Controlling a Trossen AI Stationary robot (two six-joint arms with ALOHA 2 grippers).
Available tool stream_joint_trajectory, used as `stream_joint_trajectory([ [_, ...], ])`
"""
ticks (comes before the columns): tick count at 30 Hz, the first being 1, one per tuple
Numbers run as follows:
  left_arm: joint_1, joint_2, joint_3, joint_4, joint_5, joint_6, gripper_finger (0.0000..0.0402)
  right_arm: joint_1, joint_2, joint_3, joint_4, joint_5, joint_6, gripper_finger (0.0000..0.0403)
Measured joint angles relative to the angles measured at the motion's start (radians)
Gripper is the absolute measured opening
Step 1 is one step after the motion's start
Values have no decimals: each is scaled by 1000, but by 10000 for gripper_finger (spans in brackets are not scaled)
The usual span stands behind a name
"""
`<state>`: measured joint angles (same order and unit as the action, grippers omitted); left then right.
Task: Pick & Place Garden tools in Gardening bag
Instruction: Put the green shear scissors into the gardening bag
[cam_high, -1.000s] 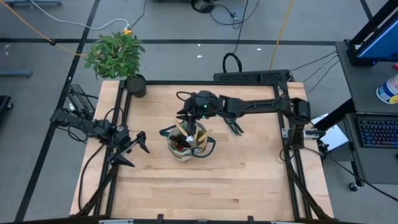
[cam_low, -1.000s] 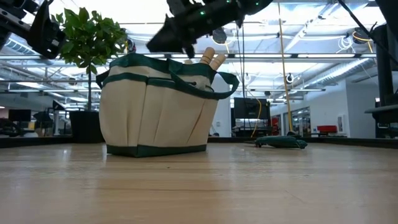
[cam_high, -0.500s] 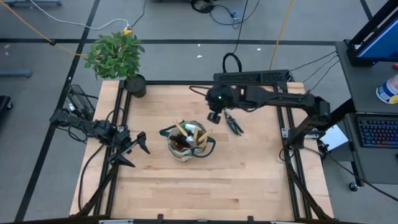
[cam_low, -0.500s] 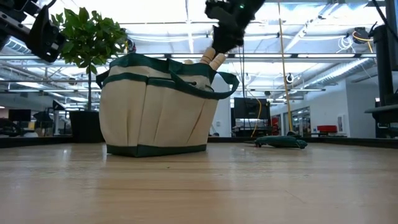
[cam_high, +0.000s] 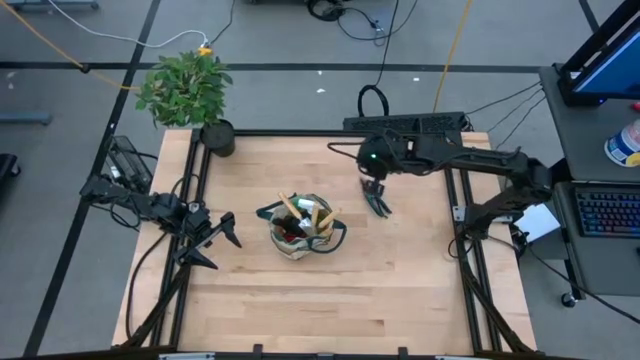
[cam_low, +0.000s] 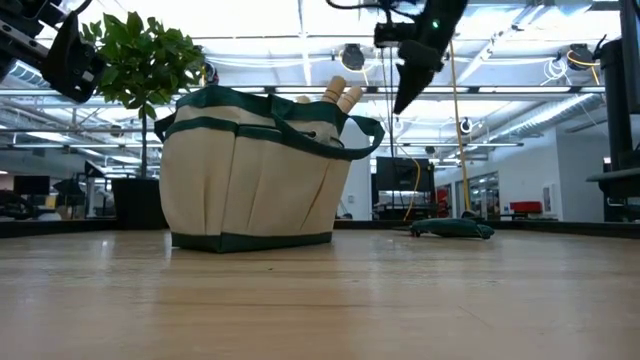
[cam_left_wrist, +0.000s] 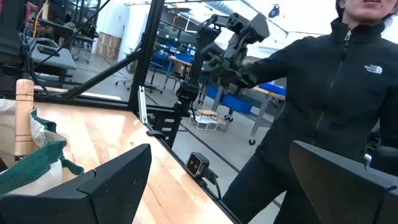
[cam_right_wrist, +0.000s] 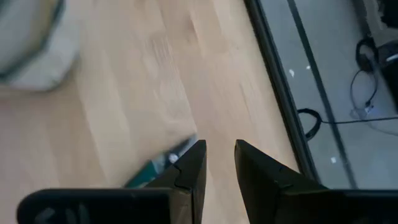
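The beige gardening bag (cam_high: 300, 230) with green trim stands on its base at the middle of the table, with wooden tool handles (cam_low: 340, 96) sticking out of its top. Dark pruning shears (cam_high: 380, 204) lie flat on the table to the right of the bag; they also show in the low view (cam_low: 452, 228) and the right wrist view (cam_right_wrist: 157, 167). My right gripper (cam_high: 371, 187) hangs above the shears, pointing down, empty, with a narrow gap between its fingers (cam_right_wrist: 219, 149). My left gripper (cam_high: 226, 236) waits wide open to the left of the bag.
A leafy potted plant (cam_high: 186, 88) stands at the far left corner in a black pot (cam_high: 217, 137). A black frame rail (cam_high: 455, 215) runs along the table's right side. A person in a black jacket (cam_left_wrist: 323, 99) stands beyond the table. Bare wood lies toward the near edge.
My right gripper has gone from above the bag toward the table's right edge and now hangs over the shears, its fingers tipped to point down. The bag and the shears have stayed where they were.
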<state>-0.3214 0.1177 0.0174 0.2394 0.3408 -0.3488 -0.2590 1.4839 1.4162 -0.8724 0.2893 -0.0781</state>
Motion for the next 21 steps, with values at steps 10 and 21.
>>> stream_joint_trajectory([
  [10, 0, 0, 0, 0, -2, -26, 390, -31, -75, -244, 23, -1, -347, 75],
  [21, 0, 0, 0, -3, -11, -52, 390, -26, -81, -422, 115, -2, -717, 75],
])
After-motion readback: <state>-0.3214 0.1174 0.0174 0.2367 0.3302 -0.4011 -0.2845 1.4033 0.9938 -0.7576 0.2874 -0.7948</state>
